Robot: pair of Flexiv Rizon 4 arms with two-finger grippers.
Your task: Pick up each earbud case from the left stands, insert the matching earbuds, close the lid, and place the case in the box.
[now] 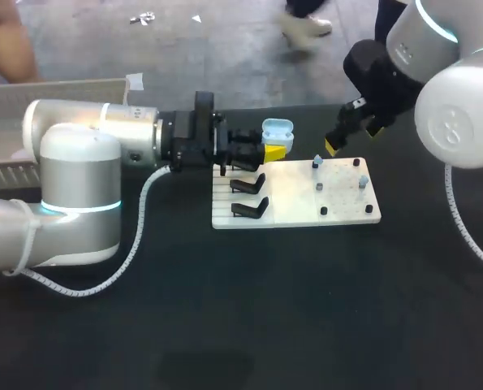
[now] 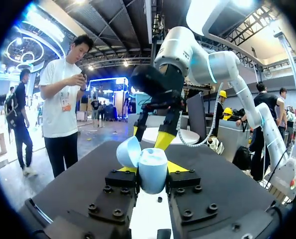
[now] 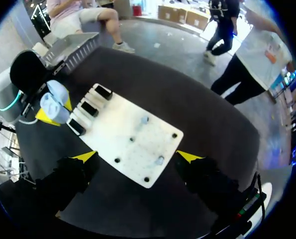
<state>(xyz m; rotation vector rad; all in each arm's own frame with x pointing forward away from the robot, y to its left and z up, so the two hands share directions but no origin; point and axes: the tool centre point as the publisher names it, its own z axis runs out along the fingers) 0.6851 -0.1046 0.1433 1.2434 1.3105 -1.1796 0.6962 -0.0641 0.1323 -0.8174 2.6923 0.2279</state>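
The robot's left arm (image 1: 79,175) lies level over the black bench (image 1: 225,325), coming in from the left. At its end the left hand (image 1: 272,151) pinches a pale-blue earbud case (image 2: 151,167) between its two yellow-tipped fingers, one pressed to each side. The case stands upright in that grip, and its lid (image 2: 128,152) is swung open and tilted back. Below the left hand and just past its fingertips a white board (image 1: 298,203) lies flat on the bench. Three black stands (image 3: 89,107) sit in a row along the board edge nearest this hand. The rest of the board carries short pegs (image 1: 323,211), and two small pale-blue pieces (image 3: 144,120) sit atop pegs there. They are too small to tell whether they are earbuds. The right hand (image 3: 137,157) hangs above the board's far side, well apart from the case. Its fingers are spread wide and nothing is between them. Farthest off, behind the left arm, a grey box (image 1: 62,93) rests at the bench's rear edge.
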